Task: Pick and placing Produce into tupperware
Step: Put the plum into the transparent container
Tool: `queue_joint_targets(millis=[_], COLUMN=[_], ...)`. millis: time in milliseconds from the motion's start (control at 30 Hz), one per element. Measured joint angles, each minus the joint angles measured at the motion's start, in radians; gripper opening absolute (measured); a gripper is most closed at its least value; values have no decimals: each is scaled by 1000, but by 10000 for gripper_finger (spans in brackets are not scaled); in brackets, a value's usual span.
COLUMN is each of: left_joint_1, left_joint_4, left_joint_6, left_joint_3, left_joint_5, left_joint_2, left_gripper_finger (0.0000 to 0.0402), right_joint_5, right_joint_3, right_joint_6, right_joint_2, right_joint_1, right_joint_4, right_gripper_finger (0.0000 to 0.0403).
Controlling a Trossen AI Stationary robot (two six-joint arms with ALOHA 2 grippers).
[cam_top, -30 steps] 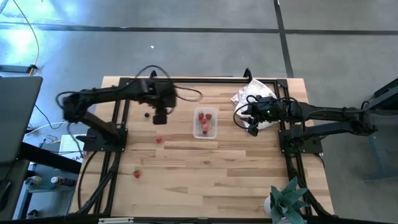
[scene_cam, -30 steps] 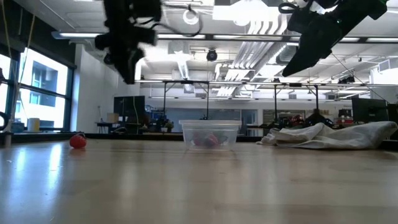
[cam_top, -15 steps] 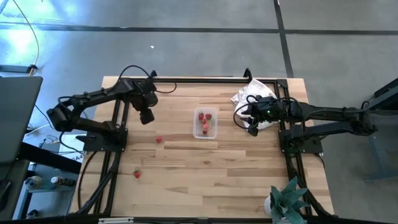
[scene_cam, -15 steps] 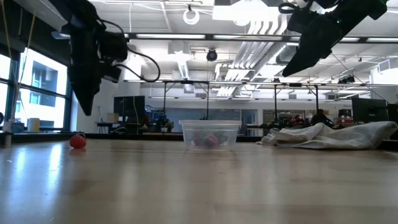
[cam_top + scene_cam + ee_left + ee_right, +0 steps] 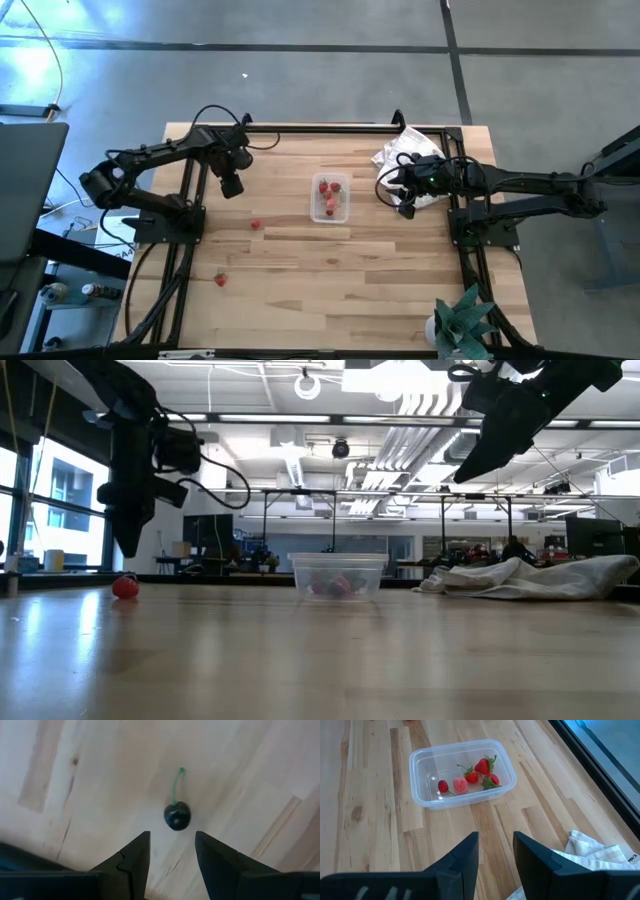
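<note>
The tupperware sits at table centre, already holding several red produce pieces so loose items converge there. The left gripper, fingers apart and empty, hovers over a dark cherry at the tub's 9 o'clock, aligned for pickup. The right gripper waits at 3 o'clock, fingers apart, near the white cloth. No legible writing.

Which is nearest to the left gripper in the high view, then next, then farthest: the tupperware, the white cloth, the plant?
1. Tupperware, mid-table, to the right of the left gripper.
2. White cloth, far right corner, by the right gripper.
3. Plant, near right corner.
</note>
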Motion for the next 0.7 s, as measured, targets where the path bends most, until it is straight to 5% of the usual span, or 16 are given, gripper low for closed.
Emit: queue_joint_targets(millis=[700], left_joint_1=[0], left_joint_4=[37], left_joint_6=[97], left_joint_3=[0], left_joint_5=[23], left_joint_2=[112], left_gripper_finger=[145], right_joint_5=[0], right_joint_3=[0], right_joint_6=[0], right_joint_2=[0], right_joint_1=[0], right_joint_4=[0], right_gripper_finger=[112])
